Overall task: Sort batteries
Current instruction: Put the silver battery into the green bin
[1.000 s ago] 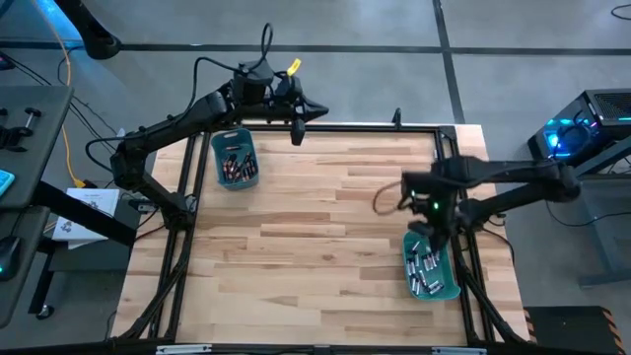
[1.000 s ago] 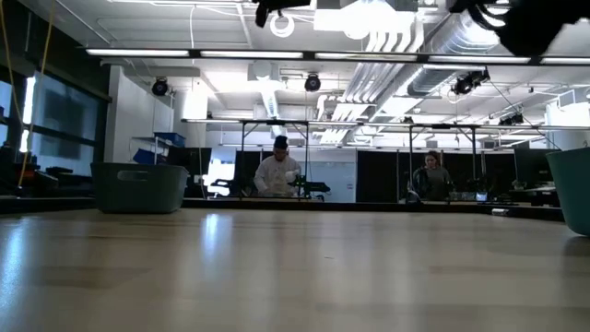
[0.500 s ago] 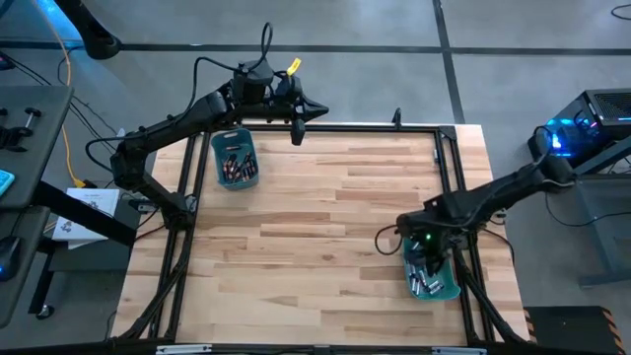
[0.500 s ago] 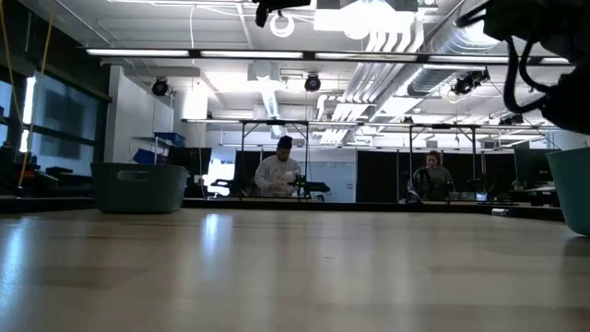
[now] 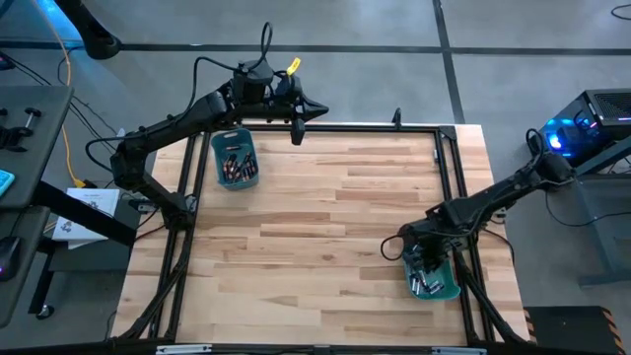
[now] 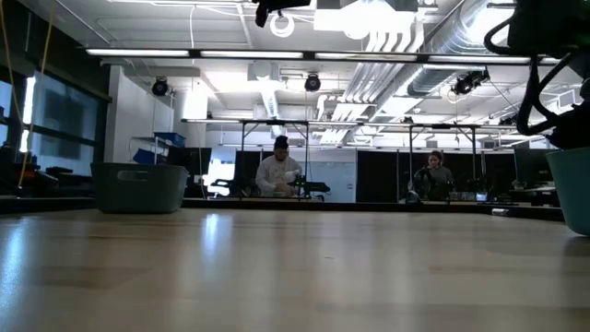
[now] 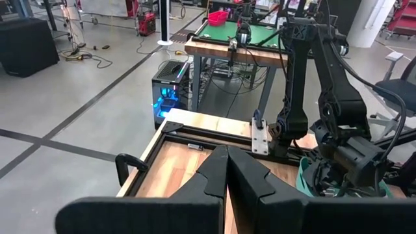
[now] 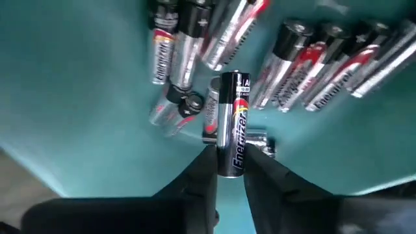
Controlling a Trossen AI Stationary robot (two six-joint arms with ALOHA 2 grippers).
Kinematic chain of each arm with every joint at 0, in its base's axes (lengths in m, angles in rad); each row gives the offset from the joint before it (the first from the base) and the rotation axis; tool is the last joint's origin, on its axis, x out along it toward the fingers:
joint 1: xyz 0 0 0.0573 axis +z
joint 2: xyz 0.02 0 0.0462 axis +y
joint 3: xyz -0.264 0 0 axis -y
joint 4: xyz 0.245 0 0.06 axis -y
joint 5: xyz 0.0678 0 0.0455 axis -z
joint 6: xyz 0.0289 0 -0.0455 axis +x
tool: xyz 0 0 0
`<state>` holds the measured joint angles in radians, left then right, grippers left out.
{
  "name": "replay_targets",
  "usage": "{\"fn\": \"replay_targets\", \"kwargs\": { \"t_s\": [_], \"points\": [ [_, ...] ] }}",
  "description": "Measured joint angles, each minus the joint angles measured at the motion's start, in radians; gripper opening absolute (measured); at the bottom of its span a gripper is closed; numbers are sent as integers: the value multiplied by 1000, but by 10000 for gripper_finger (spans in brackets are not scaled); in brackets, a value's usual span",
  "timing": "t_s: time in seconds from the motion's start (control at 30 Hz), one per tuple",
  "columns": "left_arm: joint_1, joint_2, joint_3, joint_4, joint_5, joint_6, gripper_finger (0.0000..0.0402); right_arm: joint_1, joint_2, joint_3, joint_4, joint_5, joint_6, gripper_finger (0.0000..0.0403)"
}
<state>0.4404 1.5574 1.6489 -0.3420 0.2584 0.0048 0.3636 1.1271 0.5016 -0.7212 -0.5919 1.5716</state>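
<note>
Right wrist view puts my right gripper point(image 8: 226, 170) down inside the near-right teal bin point(image 5: 450, 289), fingers point(image 8: 195, 182) pinched on one silver battery point(image 8: 233, 133) among loose batteries point(image 8: 325, 55). My left gripper point(image 5: 297, 130) waits closed above the table's point(image 5: 325, 227) far edge, beside the far-left bin point(image 5: 218, 146).

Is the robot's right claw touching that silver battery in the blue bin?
Touching. In the right wrist view, the right gripper has a finger on each side of the silver battery, with no gap showing, inside the teal bin.
</note>
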Motion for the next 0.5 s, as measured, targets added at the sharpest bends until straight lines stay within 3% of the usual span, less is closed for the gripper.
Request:
{"fn": "replay_targets", "kwargs": {
  "t_s": [0.23,0.37,0.5],
  "points": [
    [0,0,0,0,0,0,0,-3,-1,41,-17,9,2,131],
    [0,0,0,0,0,0,0,-4,-8,138,-104,27,-2,152],
    [0,0,0,2,0,0,0,-9,-27,319,-193,161,-56,151]
  ]
}}
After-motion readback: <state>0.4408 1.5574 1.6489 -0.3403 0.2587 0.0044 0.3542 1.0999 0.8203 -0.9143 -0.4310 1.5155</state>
